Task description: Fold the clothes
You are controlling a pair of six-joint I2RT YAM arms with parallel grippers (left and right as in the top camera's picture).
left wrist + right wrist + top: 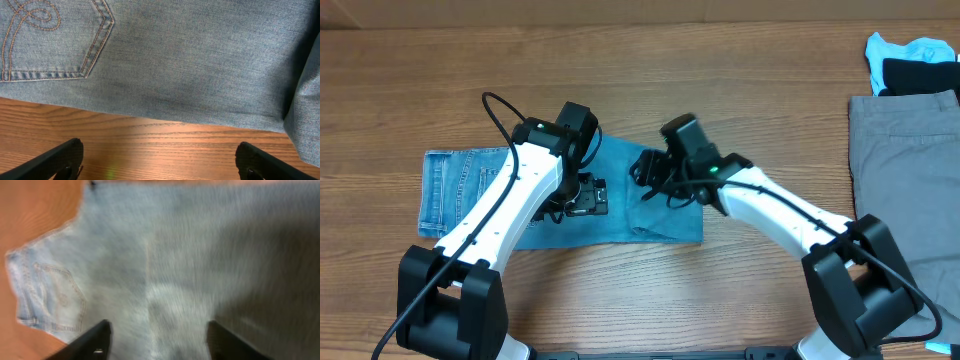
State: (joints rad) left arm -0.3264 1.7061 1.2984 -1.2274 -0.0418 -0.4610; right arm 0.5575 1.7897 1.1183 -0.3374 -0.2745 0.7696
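Jeans (455, 190) lie flat mid-desk (720, 80), pocket end toward 9 o'clock. Left jaws and right jaws both stand apart over them, gripping nothing. I'd pinch both 3 o'clock corners, lift evenly, then fold toward 9 o'clock.

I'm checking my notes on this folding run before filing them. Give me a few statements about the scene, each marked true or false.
The jeans lie on the wooden table. True.
The left gripper is clamped on denim. False: its jaws stand wide apart over bare wood beside the jeans' edge.
A stitched back pocket shows in the left wrist view. True.
The grey garment lies on the jeans. False: it lies apart, at the table's right edge.
The right gripper is open above the denim. True.
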